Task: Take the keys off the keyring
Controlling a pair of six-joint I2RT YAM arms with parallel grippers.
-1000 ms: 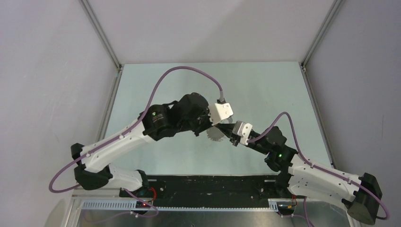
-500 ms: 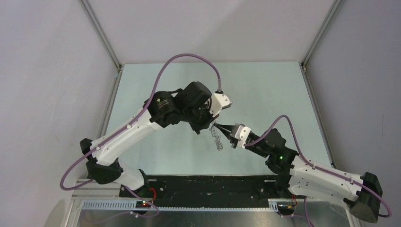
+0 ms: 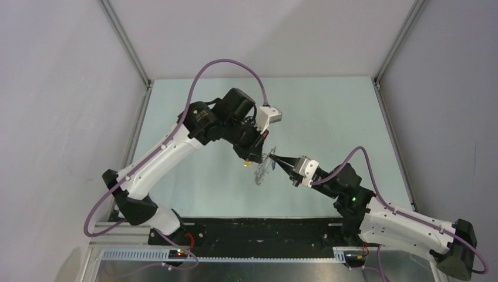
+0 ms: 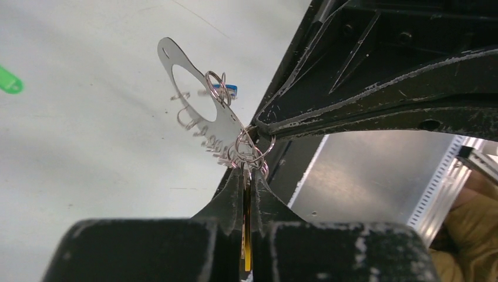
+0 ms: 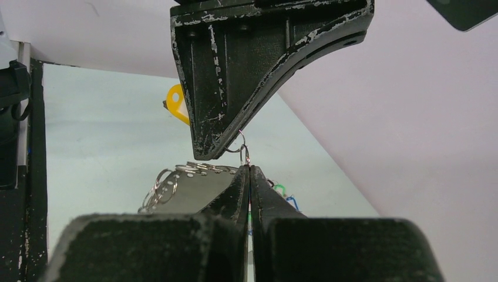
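Left gripper [image 4: 248, 176] clamped on yellow-orange plastic key tag [image 4: 246, 247]; right gripper [image 5: 249, 170] pinches small silvery ring [image 5: 244, 151] (on rim of flat tan-grey keyring loop [image 4: 228, 126]).

Pale green table [image 3: 329, 111], matte and flat, nothing lying on it

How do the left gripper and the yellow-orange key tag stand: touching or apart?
Touching. The left wrist view shows the yellow-orange key tag pinched edge-on between the shut jaws of the left gripper.
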